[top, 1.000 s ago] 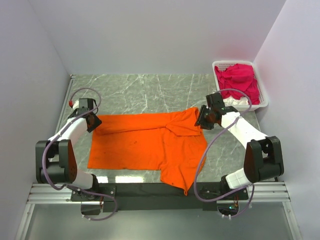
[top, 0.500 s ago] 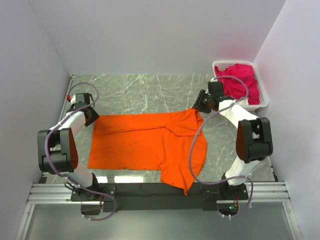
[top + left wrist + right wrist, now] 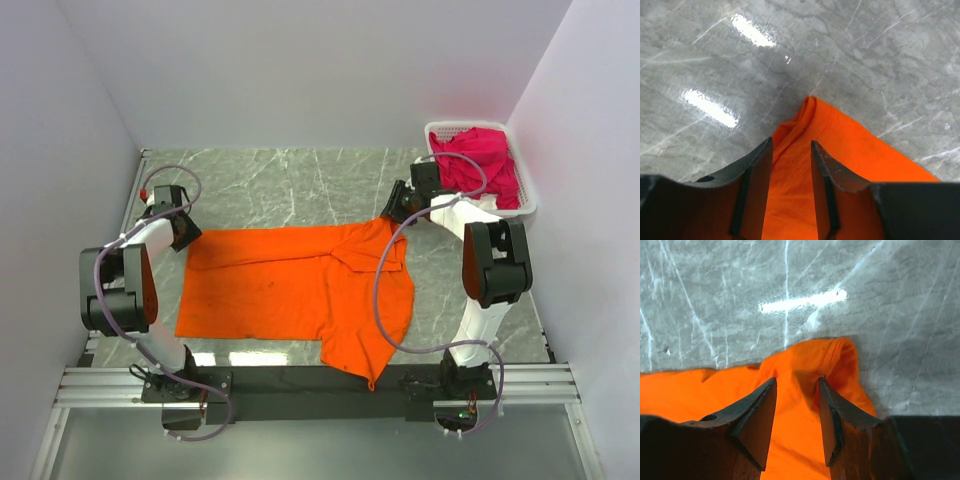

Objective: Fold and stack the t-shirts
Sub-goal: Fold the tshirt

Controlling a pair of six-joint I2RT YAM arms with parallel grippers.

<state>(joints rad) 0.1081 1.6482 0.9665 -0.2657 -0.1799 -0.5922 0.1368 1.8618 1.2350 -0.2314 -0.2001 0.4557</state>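
Left hand [image 3: 791, 145] is low over the cloth, its two fingers apart, and a raised ridge of orange fabric runs up between them to a point just past the tips. Right hand [image 3: 797, 381] is the same: fingers parted and straddling a rumpled, rolled-over corner. I can't make out a firm pinch on either side.

Both hands are on the one orange t-shirt [image 3: 300, 285], the left at its far-left corner and the right at its far-right corner. The shirt is spread out across the middle of the grey marbled surface [image 3: 300, 185]. It lies mostly flat, with a fold near the right end and one part reaching down to the near edge.

Just past the right hand, in the far-right corner, the magenta t-shirts [image 3: 478, 160] are heaped in a white basket [image 3: 465, 125].
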